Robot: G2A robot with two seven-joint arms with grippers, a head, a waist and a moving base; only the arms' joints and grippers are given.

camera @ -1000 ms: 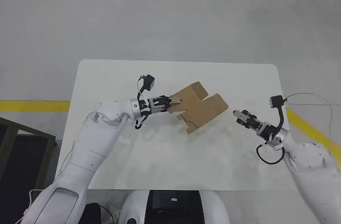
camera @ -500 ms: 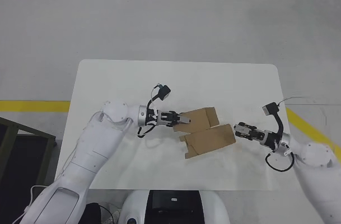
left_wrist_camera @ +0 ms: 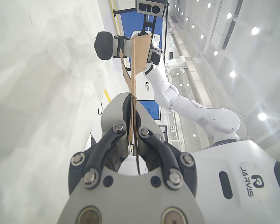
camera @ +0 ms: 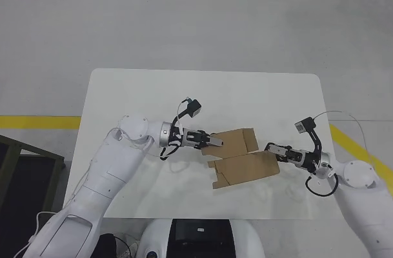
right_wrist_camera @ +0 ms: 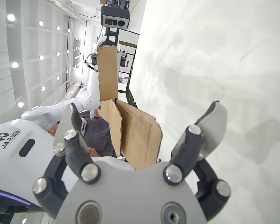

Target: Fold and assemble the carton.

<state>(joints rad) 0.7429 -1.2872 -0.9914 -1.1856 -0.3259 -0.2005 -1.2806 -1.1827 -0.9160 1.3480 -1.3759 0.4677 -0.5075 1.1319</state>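
A flattened brown carton [camera: 238,155] is held nearly level over the middle of the white table [camera: 151,90], its flaps pointing to the front left. My left gripper [camera: 211,140] is shut on the carton's left edge; the left wrist view shows the cardboard [left_wrist_camera: 138,57] edge-on, pinched by that gripper [left_wrist_camera: 131,104]. My right gripper [camera: 271,149] stands open at the carton's right end. In the right wrist view the carton [right_wrist_camera: 135,136] reaches in between that open gripper [right_wrist_camera: 142,122], and neither finger touches it.
The table spreads bare to the back and to both sides of the carton. On the floor a yellow stripe [camera: 28,122] runs past the table, and a dark crate [camera: 15,180] stands off its left edge.
The left gripper has swung the carton from a tilted pose at the back toward the front right, nearly level. The right gripper has moved toward the front, to the carton's right end.
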